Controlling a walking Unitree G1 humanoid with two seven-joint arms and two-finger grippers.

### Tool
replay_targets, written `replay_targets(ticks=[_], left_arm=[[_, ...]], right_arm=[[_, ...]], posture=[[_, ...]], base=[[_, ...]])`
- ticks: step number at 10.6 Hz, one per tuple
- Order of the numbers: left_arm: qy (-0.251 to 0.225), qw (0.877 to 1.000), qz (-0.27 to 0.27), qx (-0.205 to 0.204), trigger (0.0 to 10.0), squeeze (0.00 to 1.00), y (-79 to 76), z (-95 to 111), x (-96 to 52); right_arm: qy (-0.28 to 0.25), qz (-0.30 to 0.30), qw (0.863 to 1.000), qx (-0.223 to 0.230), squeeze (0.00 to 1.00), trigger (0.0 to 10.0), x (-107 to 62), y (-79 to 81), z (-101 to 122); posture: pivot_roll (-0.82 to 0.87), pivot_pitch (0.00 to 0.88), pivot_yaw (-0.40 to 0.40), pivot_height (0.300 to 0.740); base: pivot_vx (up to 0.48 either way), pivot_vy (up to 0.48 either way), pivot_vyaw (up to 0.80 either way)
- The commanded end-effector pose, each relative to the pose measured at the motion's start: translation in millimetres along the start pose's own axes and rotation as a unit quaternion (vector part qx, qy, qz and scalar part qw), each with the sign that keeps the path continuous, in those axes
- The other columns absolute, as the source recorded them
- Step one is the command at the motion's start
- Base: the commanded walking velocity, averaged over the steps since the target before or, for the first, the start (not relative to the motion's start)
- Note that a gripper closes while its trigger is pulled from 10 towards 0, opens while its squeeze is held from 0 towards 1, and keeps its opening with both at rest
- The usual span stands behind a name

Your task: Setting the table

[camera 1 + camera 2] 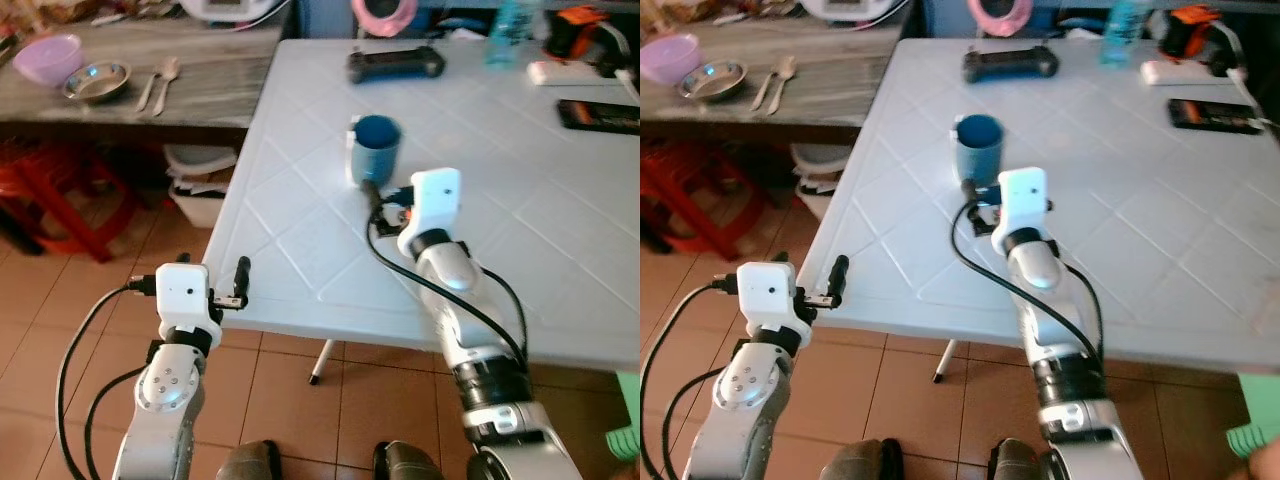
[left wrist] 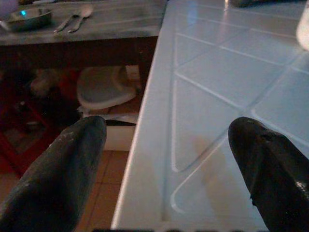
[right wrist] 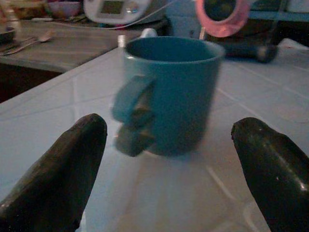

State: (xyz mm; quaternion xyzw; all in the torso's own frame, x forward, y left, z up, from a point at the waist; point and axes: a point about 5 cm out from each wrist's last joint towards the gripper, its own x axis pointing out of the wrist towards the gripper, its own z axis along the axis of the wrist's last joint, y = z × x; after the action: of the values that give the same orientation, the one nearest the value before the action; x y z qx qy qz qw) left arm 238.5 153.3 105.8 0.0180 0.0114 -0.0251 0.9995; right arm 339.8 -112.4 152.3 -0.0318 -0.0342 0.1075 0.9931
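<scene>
White table [image 1: 520,230]: right gripper [image 3: 169,169] wide open, blue mug [image 3: 171,92] seemingly untouched.

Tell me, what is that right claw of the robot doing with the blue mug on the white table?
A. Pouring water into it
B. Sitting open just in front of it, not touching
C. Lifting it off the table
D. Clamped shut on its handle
B. The right gripper has its two black fingers spread wide, with the blue mug standing upright on the white table just beyond their tips, untouched.
</scene>
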Motion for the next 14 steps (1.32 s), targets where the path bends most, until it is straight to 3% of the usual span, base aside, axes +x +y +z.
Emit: replay_targets(ticks=[1,4,10,11,12,14], left_arm=[[0.002,1.000,0.001,0.009,10.0,0.00,2.7,1.5,-1.2],[0.005,1.000,-0.003,0.006,10.0,0.00,0.7,1.2,0.1],[0.004,1.000,0.000,0.002,10.0,0.00,-0.1,2.2,1.2],[0.004,1.000,0.000,0.002,10.0,0.00,-0.2,2.3,1.5],[0.003,1.000,0.000,0.001,10.0,0.00,-0.5,2.5,1.9],[0.002,1.000,0.000,-0.001,10.0,0.00,-0.7,2.9,2.8]], right_arm=[[0.002,0.012,1.000,0.004,0.00,10.0,2.2,5.6,0.1],[0.001,0.028,1.000,0.000,0.00,10.0,11.4,18.2,3.4],[-0.009,0.006,1.000,0.004,0.00,10.0,33.8,15.3,17.7],[-0.011,0.002,1.000,0.003,0.00,7.9,35.6,15.1,19.3],[-0.013,-0.010,1.000,-0.007,0.00,0.1,37.1,12.6,19.7],[-0.006,-0.043,0.999,-0.016,0.00,0.0,37.9,2.8,16.9]], posture=[[0.07,0.165,0.082,0.740],[0.08,0.167,0.079,0.740],[0.07,0.172,0.074,0.740],[0.08,0.172,0.074,0.740],[0.08,0.170,0.074,0.740],[0.08,0.168,0.073,0.740]], base=[[0.000,0.000,0.00],[0.000,0.000,0.00],[0.000,0.000,0.00],[0.000,0.000,0.00],[0.000,0.000,0.00],[0.000,0.000,0.00]])
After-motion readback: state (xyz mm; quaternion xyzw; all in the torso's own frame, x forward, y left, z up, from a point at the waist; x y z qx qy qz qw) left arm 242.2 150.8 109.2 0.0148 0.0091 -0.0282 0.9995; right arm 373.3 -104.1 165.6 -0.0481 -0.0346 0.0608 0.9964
